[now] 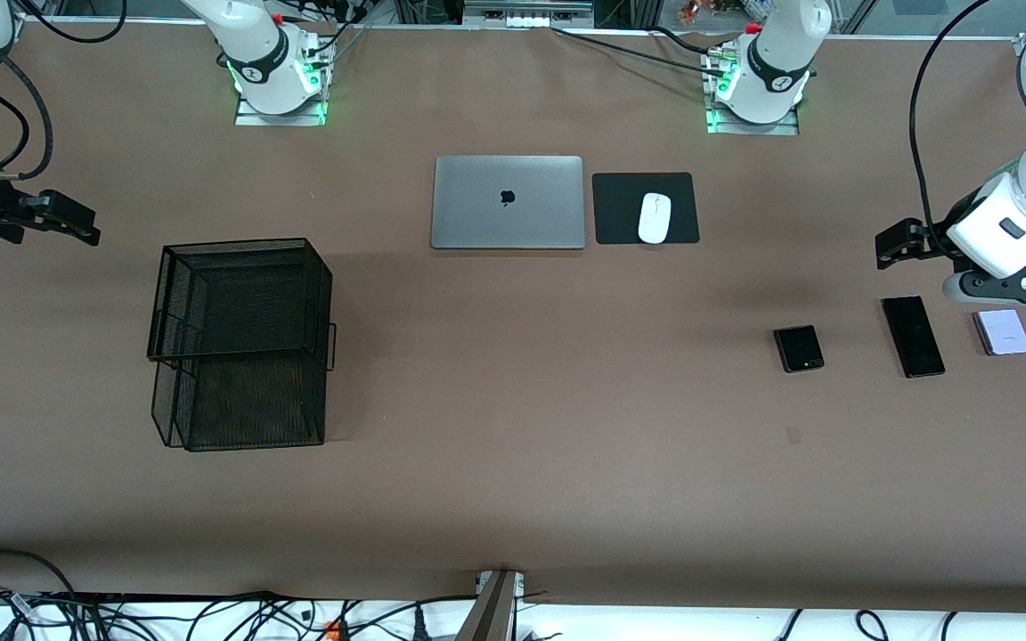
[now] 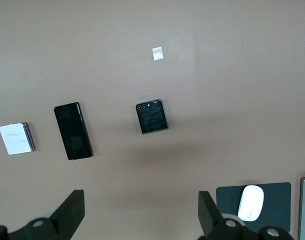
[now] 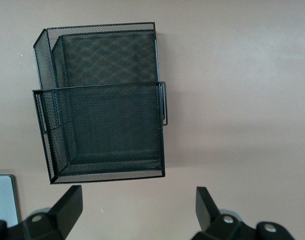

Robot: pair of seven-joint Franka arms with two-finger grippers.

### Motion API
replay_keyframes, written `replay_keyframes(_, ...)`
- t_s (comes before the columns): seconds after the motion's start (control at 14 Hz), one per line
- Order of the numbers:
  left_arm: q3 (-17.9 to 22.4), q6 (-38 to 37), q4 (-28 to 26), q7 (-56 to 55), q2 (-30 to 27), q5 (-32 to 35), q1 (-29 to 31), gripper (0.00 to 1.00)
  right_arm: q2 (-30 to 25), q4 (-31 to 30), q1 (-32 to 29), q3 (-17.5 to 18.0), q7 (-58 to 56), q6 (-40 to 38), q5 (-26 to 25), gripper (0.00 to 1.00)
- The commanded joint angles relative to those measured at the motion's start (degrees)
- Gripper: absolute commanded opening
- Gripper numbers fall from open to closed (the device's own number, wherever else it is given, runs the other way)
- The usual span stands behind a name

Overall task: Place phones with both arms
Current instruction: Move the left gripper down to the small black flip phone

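Your three phones point(image 1: 911, 336) lie in a row at the left arm's end. Left gripper point(image 2: 138, 215) hangs wide above them; right gripper point(image 3: 136, 212), wide, over the mesh basket point(image 1: 240, 343). Laptop point(image 1: 508, 202) and mouse point(image 1: 654, 217) sit close together.

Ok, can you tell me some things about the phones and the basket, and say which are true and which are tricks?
1. Three phones lie on the table. True.
2. The mesh basket holds a phone. False: it is empty.
3. The left tool grips the long black phone. False: it is open and holds nothing.
4. The white mouse sits on a black pad. True.
5. The laptop is closed. True.
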Motion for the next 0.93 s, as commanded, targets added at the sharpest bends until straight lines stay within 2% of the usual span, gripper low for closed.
replay_keyframes(0.0, 0.76, -1.26, 1.81, 1.5, 2.54, -0.69, 0.26, 1.0, -0.08, 0.46, -0.84, 0.8, 0.69, -0.08, 0.19, 1.0)
replay_keyframes(0.21, 0.84, -0.82, 1.02, 1.5, 6.57, -0.87, 1.4, 1.0, -0.08, 0.46, -0.84, 0.8, 0.69, -0.08, 0.19, 1.0)
replay_keyframes(0.36, 0.76, 2.23, 0.66, 1.5, 11.83, -0.87, 2.19, 1.0, -0.08, 0.37, -0.84, 0.8, 0.69, -0.17, 0.19, 1.0)
replay_keyframes(0.5, 0.84, 9.6, -2.57, 0.8, 14.31, -0.87, 2.2, 1.0, -0.08, 0.46, -0.84, 0.8, 0.69, -0.08, 0.19, 1.0)
replay_keyframes(0.85, 0.76, 38.68, -19.79, 0.01, 16.08, -1.57, 2.54, 1.0, -0.08, 0.37, -0.84, 0.8, 0.69, -0.08, 0.19, 1.0)
